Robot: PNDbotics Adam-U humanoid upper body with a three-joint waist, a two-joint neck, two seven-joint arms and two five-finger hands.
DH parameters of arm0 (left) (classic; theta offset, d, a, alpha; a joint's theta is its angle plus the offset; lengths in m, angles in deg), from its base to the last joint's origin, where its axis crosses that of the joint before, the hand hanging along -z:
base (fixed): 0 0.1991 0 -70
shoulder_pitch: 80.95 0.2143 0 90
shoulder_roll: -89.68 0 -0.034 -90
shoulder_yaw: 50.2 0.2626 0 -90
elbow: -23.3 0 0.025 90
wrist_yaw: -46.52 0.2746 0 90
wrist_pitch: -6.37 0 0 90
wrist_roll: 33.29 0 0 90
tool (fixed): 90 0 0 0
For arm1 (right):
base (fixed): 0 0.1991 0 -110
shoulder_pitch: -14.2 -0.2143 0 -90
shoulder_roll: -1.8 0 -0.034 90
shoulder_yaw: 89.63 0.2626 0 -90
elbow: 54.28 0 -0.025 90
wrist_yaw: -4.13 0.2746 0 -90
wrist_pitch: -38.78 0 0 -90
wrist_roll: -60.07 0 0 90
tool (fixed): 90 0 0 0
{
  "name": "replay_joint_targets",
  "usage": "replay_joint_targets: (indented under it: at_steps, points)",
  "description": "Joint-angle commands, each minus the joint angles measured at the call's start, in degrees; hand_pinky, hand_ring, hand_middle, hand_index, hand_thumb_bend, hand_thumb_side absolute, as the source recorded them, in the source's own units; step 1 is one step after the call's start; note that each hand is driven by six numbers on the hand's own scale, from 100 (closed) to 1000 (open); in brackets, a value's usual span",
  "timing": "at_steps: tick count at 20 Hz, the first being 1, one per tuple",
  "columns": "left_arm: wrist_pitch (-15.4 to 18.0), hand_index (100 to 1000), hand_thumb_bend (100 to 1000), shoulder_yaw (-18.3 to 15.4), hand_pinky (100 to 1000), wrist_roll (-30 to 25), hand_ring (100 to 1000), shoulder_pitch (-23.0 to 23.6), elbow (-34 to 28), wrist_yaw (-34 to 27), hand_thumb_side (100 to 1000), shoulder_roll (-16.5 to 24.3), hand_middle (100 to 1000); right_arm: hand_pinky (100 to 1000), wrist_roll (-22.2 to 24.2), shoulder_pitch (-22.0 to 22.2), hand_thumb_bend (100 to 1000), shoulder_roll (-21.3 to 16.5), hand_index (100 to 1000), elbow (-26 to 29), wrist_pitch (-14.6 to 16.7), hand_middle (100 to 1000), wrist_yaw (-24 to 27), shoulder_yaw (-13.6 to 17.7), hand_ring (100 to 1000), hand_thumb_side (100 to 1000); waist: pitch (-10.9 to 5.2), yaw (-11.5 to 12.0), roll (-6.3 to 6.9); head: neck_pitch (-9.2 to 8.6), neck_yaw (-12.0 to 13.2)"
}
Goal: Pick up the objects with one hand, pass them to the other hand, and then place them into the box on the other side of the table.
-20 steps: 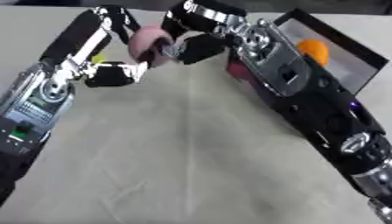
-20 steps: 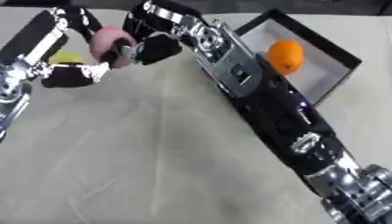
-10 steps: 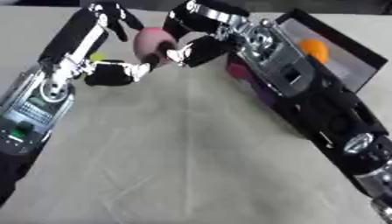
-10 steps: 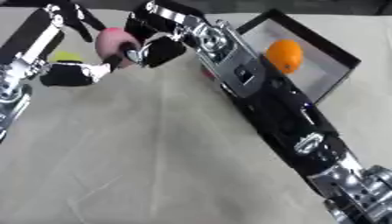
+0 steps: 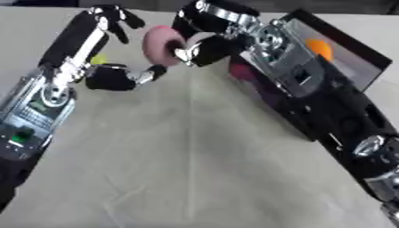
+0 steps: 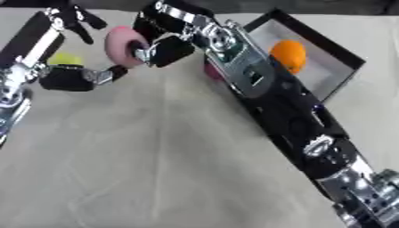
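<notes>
A pink ball is held up above the table at the upper left of centre. My right hand (image 5: 204,50) is shut on its right side, fingers curled round the edge. My left hand (image 5: 109,78) is open just left of it, fingers (image 5: 117,20) spread upward and the thumb tip close under the pink object; I cannot tell whether it touches. An orange ball (image 6: 288,54) lies in the black-rimmed box (image 6: 347,55) at the far right.
A small yellow-green thing (image 6: 65,59) shows behind my left hand. A dark red shape (image 6: 210,71) sits by the box's near wall, mostly hidden by my right arm. My right forearm runs diagonally across the beige cloth.
The pink object has shifted only slightly right with my right hand. My left hand has opened and let go of it.
</notes>
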Motion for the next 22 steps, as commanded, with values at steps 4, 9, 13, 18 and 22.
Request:
replay_joint_targets:
  at_steps: [4, 9, 13, 18, 22]
  points:
    - [-0.24, 772, 745, -1.04, 741, 0.28, 569, 0.34, -0.97, 0.28, 462, 2.6, 671, 828, -0.82, -0.86, 100, -2.16, 479, 1.49, 0.15, 491, -0.01, 1.06, 599, 100, -2.06, -0.31, -0.12, -0.35, -0.41]
    - [-0.88, 770, 733, -1.53, 741, 0.9, 569, 1.35, -0.78, 0.14, 451, 3.58, 669, 829, -1.62, -0.38, 100, -3.8, 481, 1.64, 0.15, 492, 0.1, 1.92, 600, 100, -2.21, -0.73, -0.06, -0.33, -0.59]
    - [-1.34, 767, 731, -1.99, 740, 1.32, 567, 2.34, -0.62, -0.01, 448, 3.92, 669, 829, -2.73, 0.36, 100, -5.42, 482, 2.03, -0.19, 493, 0.8, 3.21, 600, 100, -2.3, -1.05, -0.01, -0.41, -0.74]
    - [-1.7, 765, 728, -2.53, 740, 1.74, 566, 3.09, -0.63, -0.22, 448, 4.56, 668, 830, -4.64, 1.46, 100, -9.13, 482, 2.84, -0.25, 493, 0.72, 4.81, 602, 100, -2.38, -1.46, 0.0, -0.35, -0.71]
    - [-2.02, 766, 722, -3.14, 741, 2.19, 566, 3.41, -0.81, -0.52, 448, 5.05, 669, 830, -6.04, 2.84, 100, -12.92, 483, 3.0, -0.24, 494, 0.59, 6.12, 603, 100, -2.39, -1.75, 0.03, -0.35, -0.36]
